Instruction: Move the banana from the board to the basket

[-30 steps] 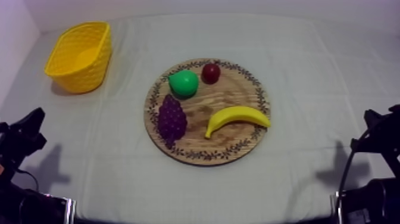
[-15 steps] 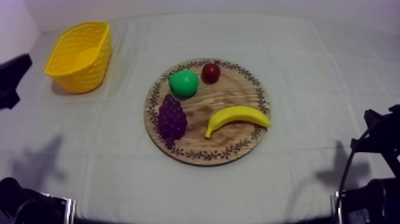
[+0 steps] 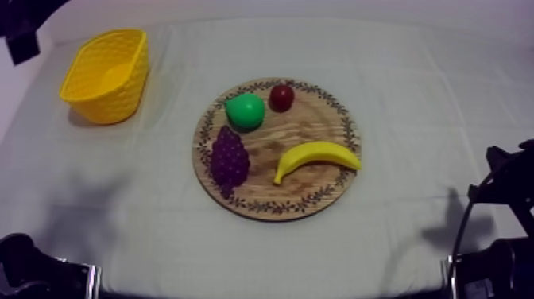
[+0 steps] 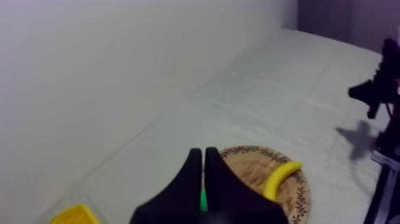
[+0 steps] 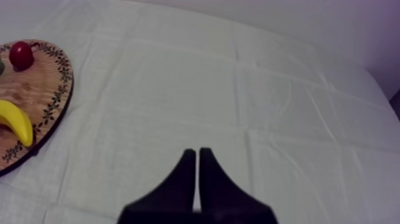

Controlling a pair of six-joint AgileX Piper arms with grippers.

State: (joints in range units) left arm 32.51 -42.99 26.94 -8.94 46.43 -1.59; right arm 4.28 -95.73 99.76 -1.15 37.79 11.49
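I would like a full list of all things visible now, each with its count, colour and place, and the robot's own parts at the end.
round wooden board with patterned rim: one, brown, middle of the table
curved toy banana: one, yellow, on the board's right part
toy pear: one, green, on the board, far left
bunch of toy grapes: one, purple, on the board, near left
small red fruit: one, red, beside the pear
woven plastic basket: one, yellow, far left of the table
table cloth: one, grey-white
left gripper: one, black, shut, raised
right gripper: one, black, shut, over bare cloth
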